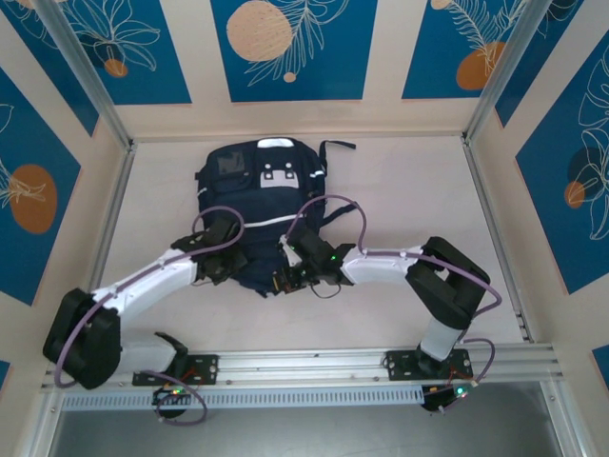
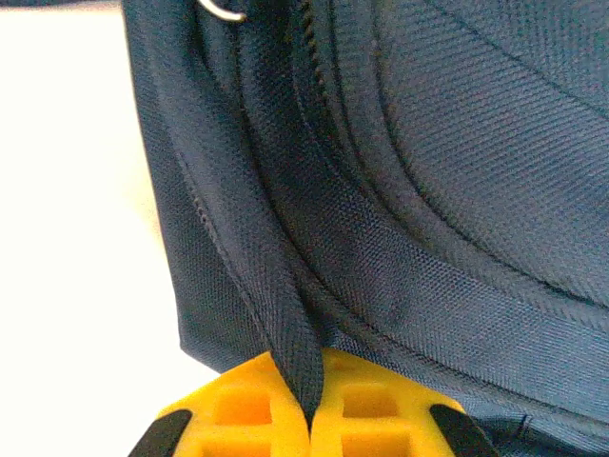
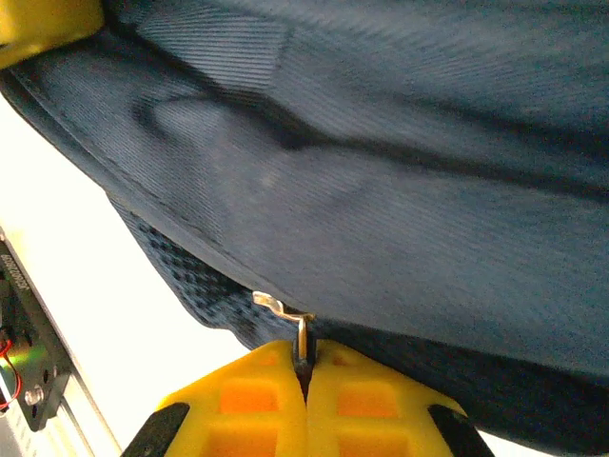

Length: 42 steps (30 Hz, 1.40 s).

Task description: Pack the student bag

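The navy student bag (image 1: 262,190) lies flat at upper centre. Left gripper (image 2: 309,409) is pinched on a fabric fold (image 2: 285,324); right gripper (image 3: 304,371) clamps the metal zip pull (image 3: 285,307). Probably the unzipping step: next, draw the pull along while the fold is braced

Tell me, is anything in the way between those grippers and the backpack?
Nothing visible. The left gripper is shut on a fabric fold of the student bag, and the right gripper on a small metal pull at its edge.
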Tool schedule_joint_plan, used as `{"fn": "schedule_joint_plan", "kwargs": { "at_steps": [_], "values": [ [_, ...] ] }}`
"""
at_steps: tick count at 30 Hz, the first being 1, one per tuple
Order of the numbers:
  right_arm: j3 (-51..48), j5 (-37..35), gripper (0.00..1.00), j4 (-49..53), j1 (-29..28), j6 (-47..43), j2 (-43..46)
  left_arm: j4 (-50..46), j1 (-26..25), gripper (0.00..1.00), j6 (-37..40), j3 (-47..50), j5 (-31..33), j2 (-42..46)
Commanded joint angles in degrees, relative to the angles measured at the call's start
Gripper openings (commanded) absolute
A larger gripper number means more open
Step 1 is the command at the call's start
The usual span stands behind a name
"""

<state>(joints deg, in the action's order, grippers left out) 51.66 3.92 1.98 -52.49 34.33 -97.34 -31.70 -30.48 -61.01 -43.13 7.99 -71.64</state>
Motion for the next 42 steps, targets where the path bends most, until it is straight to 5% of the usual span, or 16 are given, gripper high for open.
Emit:
{"fn": "schedule_joint_plan", "kwargs": {
  "at_steps": [1, 13, 17, 20, 24, 33, 42],
  "values": [
    [-2.62, -1.13, 0.0, 8.46, 2.37, -2.68, 1.87, -6.1, 2.6, 0.0, 3.81, 0.67, 4.67, 5.65],
    [-2.32, 6.47, 0.0, 5.39, 7.52, -8.87, 3.65, -13.68, 15.14, 0.0, 7.26, 0.39, 4.67, 11.57],
    [1.21, 9.69, 0.0, 2.62, 3.64, -9.45, -0.5, -13.19, 20.01, 0.28, 8.57, -1.93, 3.04, 11.76],
    [5.71, 8.46, 0.0, 1.57, 0.48, -8.48, -4.94, -12.3, 19.87, 0.53, 9.53, -3.36, -0.75, 10.91],
    [10.24, 8.38, 0.0, -0.59, -0.99, -5.2, -10.38, -12.3, 17.8, 0.64, 7.44, -2.54, -5.61, 11.22],
    [14.15, 8.91, 0.0, -2.56, -2.29, -1.79, -15.42, -7.59, 9.59, 0.71, -1.68, 1.43, -6.35, 10.47],
    [13.63, 6.9, 0.0, -1.32, -3.42, -2.01, -13.83, -3.94, 6.19, 0.65, -3.85, 0.07, -3.45, 2.42]
  ]
}}
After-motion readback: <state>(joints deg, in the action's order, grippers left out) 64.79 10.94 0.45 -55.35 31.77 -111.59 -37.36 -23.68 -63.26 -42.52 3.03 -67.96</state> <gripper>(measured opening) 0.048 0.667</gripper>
